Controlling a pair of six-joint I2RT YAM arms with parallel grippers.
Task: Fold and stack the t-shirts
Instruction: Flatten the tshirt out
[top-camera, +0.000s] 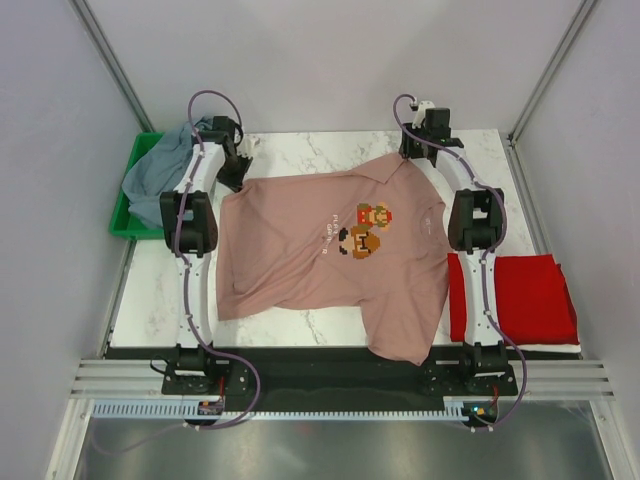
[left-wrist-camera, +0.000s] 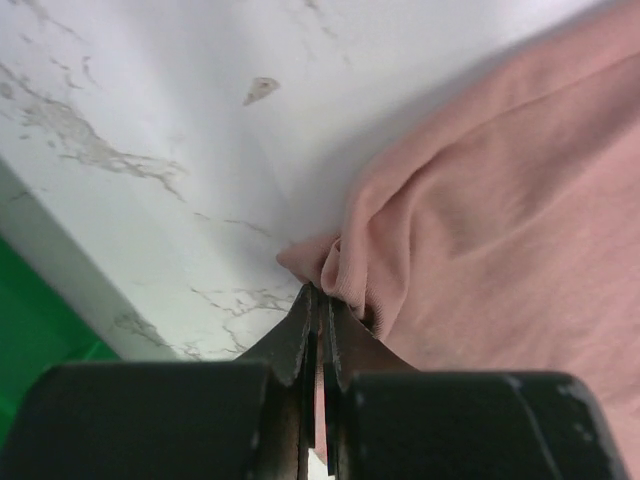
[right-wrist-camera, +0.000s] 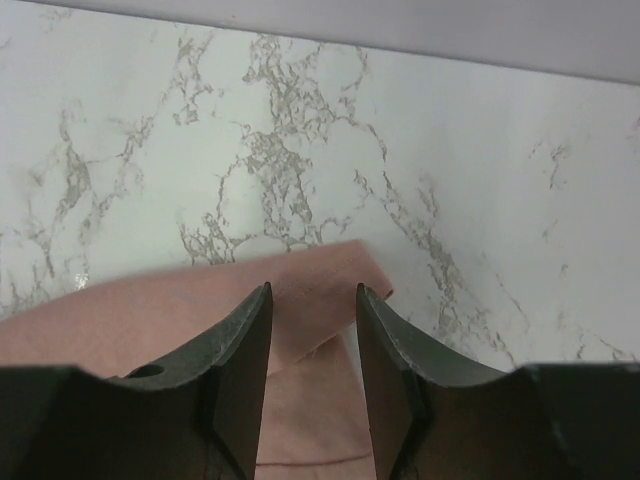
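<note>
Pinching a fold of the pink tee (left-wrist-camera: 500, 230), my left claw (left-wrist-camera: 318, 296) is closed tight. My right claw (right-wrist-camera: 313, 297) sits parted over its far edge, holding nothing.

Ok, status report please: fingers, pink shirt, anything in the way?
Left fingers shut on pink shirt, far left corner. Right fingers open over its far edge, no grip. Red shirt folded at right, grey-blue shirt in green bin; nothing seen blocking.
</note>
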